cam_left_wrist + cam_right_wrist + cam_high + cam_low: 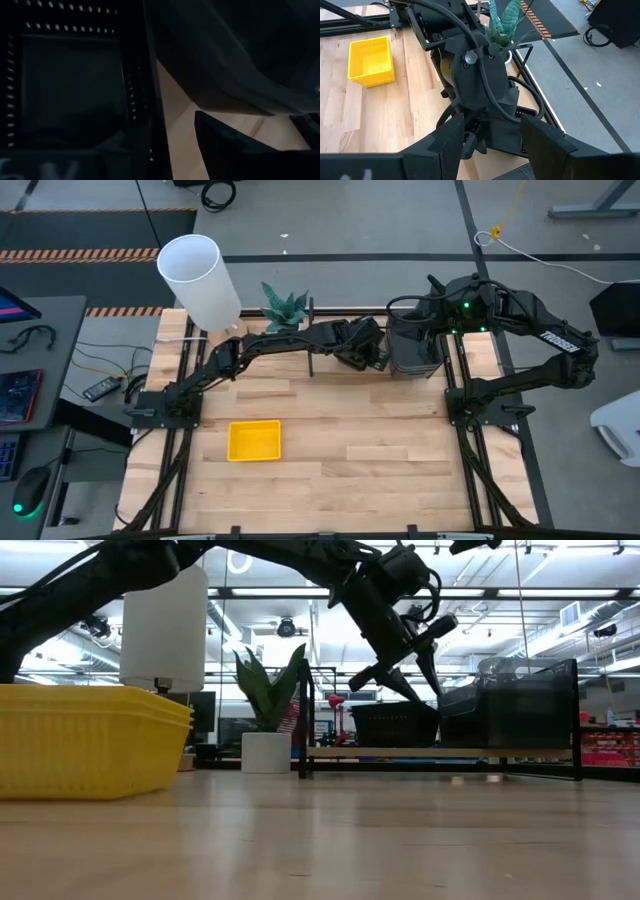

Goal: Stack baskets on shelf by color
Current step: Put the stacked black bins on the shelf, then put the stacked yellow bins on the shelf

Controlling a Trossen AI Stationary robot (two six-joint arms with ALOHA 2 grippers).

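Note:
A stack of yellow baskets [254, 440] [90, 740] [369, 60] rests on the table's near-left part. The shelf [440, 752] stands at the far edge. On its board sit a black mesh basket [395, 725] [70, 85] and, to its right, taller dark grey baskets [525, 705] [415, 358] [240, 45]. My left gripper [368, 352] [412, 690] hangs open over the mesh basket's right wall; one finger [225, 145] stands outside that wall, with bare board between them. My right gripper [492, 135] [420, 332] is open above the grey baskets, facing the left arm's wrist.
A white cylindrical lamp [198, 280] [163, 630] and a potted plant [285, 308] [265, 690] stand at the far left, beside the shelf's left post [303, 715]. Both arms crowd close together over the shelf. Bare wooden table [380, 470] stretches along the near and right sides.

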